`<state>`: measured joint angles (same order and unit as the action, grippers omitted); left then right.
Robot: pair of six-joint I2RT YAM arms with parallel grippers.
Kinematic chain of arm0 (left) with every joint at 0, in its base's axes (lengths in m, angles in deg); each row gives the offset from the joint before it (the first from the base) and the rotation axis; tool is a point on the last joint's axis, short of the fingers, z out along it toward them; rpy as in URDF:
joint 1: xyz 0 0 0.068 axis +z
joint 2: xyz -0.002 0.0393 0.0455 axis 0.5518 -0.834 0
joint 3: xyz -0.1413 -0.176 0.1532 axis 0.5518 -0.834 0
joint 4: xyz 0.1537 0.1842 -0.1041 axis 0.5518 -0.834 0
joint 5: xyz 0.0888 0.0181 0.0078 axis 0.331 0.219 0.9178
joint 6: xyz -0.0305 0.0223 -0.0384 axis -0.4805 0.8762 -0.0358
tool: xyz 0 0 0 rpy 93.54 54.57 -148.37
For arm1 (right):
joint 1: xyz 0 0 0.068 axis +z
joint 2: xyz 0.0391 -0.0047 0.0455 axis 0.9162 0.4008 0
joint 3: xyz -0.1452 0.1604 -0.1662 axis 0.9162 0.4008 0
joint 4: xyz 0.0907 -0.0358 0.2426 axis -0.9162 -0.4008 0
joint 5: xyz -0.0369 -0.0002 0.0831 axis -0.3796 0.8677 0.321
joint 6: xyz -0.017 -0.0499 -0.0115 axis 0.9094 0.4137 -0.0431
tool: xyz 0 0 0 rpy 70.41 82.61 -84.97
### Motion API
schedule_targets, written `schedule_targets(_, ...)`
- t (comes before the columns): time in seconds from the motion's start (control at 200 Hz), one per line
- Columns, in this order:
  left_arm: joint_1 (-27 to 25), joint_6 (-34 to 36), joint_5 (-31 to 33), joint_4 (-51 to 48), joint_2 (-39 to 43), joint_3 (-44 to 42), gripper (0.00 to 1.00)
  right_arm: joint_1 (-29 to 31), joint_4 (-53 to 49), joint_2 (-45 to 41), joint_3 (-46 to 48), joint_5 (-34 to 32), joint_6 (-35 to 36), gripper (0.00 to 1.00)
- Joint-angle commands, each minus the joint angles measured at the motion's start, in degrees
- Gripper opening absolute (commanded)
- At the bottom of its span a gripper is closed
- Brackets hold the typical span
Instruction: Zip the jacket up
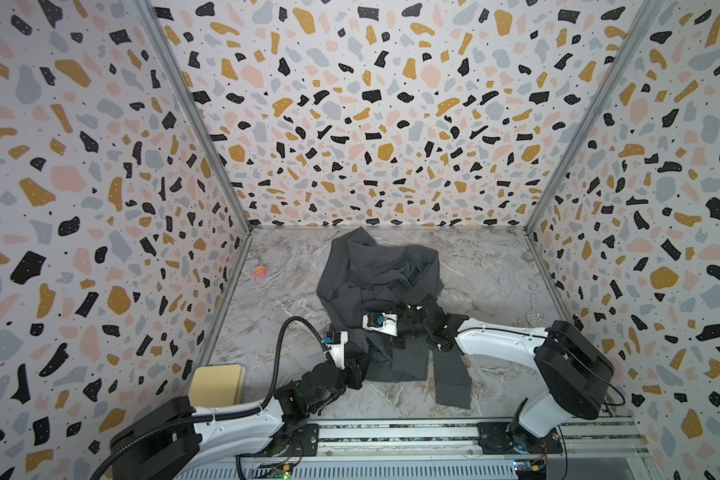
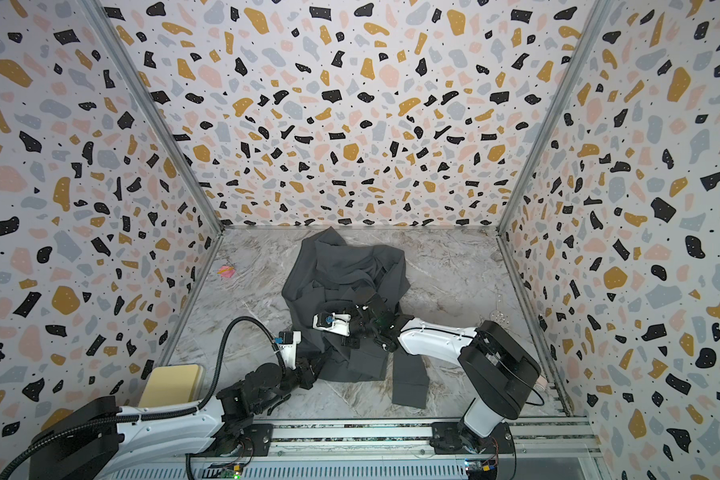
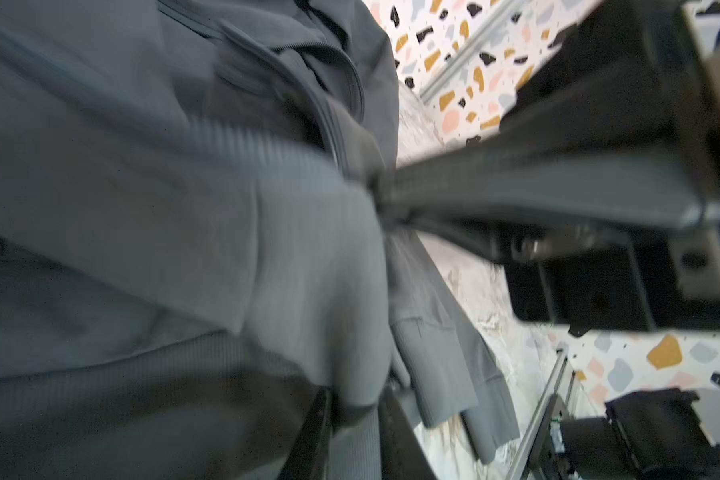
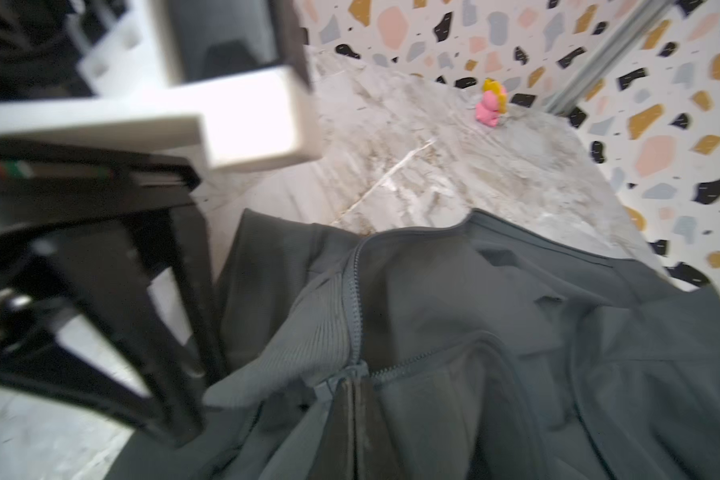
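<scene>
Jacket [image 1: 375, 270], one, lies crumpled mid-tabletop [image 1: 495, 270], with one sleeve trailing to the near edge. Two pincers: left pincer [image 3: 350, 428] is at the near hem, jaws slightly parted around ribbed fabric (grip unclear, blurred). Right pincer [image 4: 352, 395] is pressed together on the zipper slider [image 4: 337, 380]. One pink toy [image 1: 260, 271] sits toward the far-left corner.

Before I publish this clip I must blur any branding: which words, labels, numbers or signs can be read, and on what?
No text can be read in any view.
Dark charcoal-grey fabric jacket: no logo or label showing.
Small pink and yellow toy: no lettering visible.
Red and green strip on a black robot part: too blurred to read.
</scene>
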<state>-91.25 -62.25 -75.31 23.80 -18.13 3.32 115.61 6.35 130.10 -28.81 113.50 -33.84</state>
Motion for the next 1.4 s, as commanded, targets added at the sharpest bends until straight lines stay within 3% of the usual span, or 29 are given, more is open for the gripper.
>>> schedule_targets(0.0,-0.4,0.8,-2.6,-1.5,1.0,-2.8,0.29,-0.5,4.9,-3.5,0.1,-1.0,-1.5,0.0)
schedule_targets(0.36,-0.5,-2.3,0.6,-5.6,8.9,-1.6,0.5,0.4,3.0,-3.7,1.2,1.0,-1.2,0.0)
schedule_targets(0.516,-0.5,-4.8,5.0,-12.0,15.7,-0.3,0.53,0.4,0.6,-3.1,0.2,3.1,-1.9,0.0)
schedule_targets(0.631,-0.4,-9.9,6.6,-10.2,18.1,-1.1,0.55,0.4,-0.6,-2.6,-0.6,3.9,-3.4,0.0)
schedule_targets(0.776,-0.4,-16.8,7.3,-6.5,17.6,-1.9,0.58,0.4,-1.5,-2.4,-1.5,4.7,-5.3,0.0)
schedule_targets(1.136,-0.5,-24.9,9.7,-2.9,11.4,0.7,0.62,0.4,-4.6,-2.0,-3.5,7.0,-9.5,0.0)
schedule_targets(1.357,-0.5,-23.2,10.6,0.8,11.3,1.8,0.64,0.5,-4.9,-1.4,-3.7,6.5,-11.1,0.0)
schedule_targets(1.387,-0.4,-22.5,10.2,1.6,11.4,1.9,0.66,0.5,-5.0,-1.3,-3.8,6.3,-11.4,0.0)
schedule_targets(1.397,-0.4,-22.3,10.1,1.8,11.5,1.9,0.72,0.5,-5.0,-1.3,-3.8,6.3,-11.5,0.0)
